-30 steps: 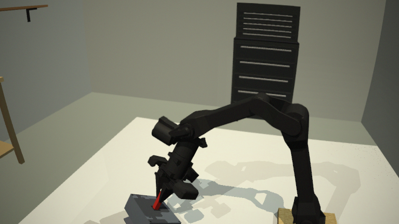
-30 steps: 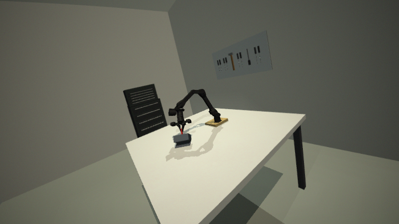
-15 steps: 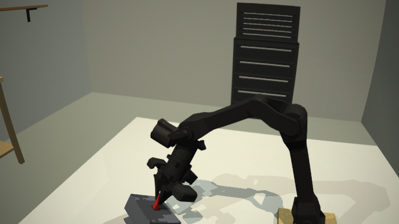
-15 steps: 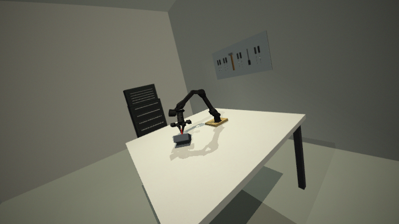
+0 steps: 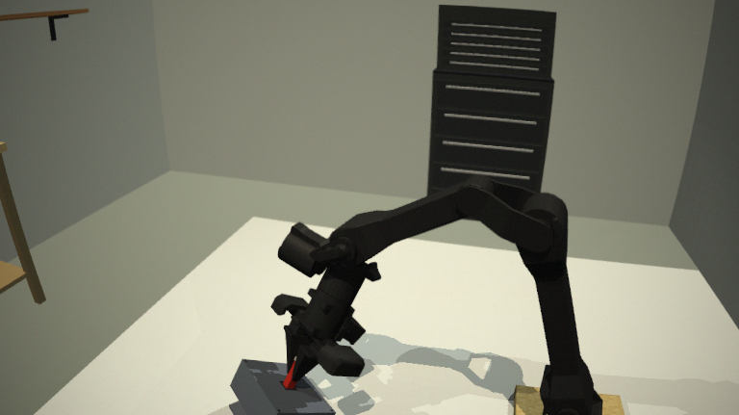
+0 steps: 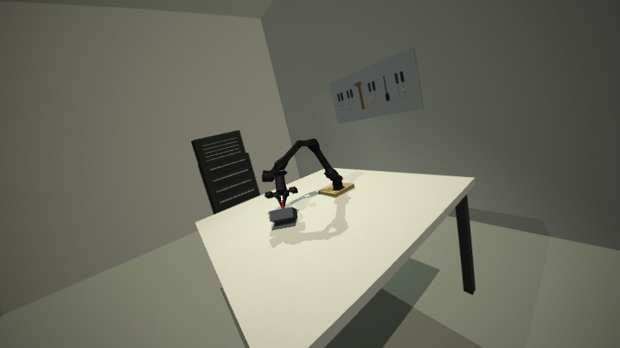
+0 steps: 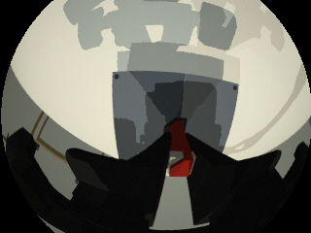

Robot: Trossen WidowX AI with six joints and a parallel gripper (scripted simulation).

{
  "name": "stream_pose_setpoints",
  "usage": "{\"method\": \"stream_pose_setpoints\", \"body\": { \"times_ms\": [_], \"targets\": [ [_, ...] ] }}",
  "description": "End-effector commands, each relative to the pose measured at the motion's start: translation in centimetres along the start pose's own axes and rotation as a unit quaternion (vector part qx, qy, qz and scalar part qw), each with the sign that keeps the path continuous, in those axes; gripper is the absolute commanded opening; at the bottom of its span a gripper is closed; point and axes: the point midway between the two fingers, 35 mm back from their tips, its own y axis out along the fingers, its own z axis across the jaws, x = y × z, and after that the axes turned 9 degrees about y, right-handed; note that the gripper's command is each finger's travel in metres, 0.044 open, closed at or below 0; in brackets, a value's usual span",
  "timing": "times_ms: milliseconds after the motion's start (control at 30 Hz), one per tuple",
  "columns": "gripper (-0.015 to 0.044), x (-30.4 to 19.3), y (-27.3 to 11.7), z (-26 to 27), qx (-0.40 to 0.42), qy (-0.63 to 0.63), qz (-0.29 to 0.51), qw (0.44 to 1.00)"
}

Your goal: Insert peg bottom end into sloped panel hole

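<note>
The red peg (image 5: 290, 378) (image 6: 282, 204) (image 7: 179, 139) has flat sides and is tilted, its lower end at the hole in the face of the grey sloped panel (image 5: 318, 403) (image 6: 282, 214) (image 7: 130, 104). A dark edge of the hole (image 7: 181, 119) shows right beside the peg, so its lower end appears to be inside; how deep cannot be seen. My gripper (image 5: 294, 371) (image 6: 282, 203) (image 7: 176, 137) is shut on the upper part of the peg, close above the panel face. The fingers hide part of the peg's sides.
The panel stands on the white table (image 5: 228, 279) (image 6: 366, 253). The arm's base sits on a yellow wooden board (image 5: 528, 401) (image 6: 349, 187) to the right of the panel in the top view. A dark drawer cabinet (image 5: 490, 132) (image 6: 231, 179) stands beyond the table.
</note>
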Motion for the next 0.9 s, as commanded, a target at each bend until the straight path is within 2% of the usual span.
{"method": "stream_pose_setpoints", "body": {
  "times_ms": [0, 100, 667, 867],
  "targets": [
    [0.0000, 0.0, 0.0, 0.0, 0.000, 0.000, 0.000, 1.000],
    [0.0000, 0.0, 0.0, 0.0, 0.000, 0.000, 0.000, 1.000],
    [0.0440, 0.0, -0.6, 0.1, 0.000, 0.000, 0.000, 1.000],
    [0.0440, -0.1, -2.0, 0.2, 0.000, 0.001, -0.002, 1.000]
  ]
}}
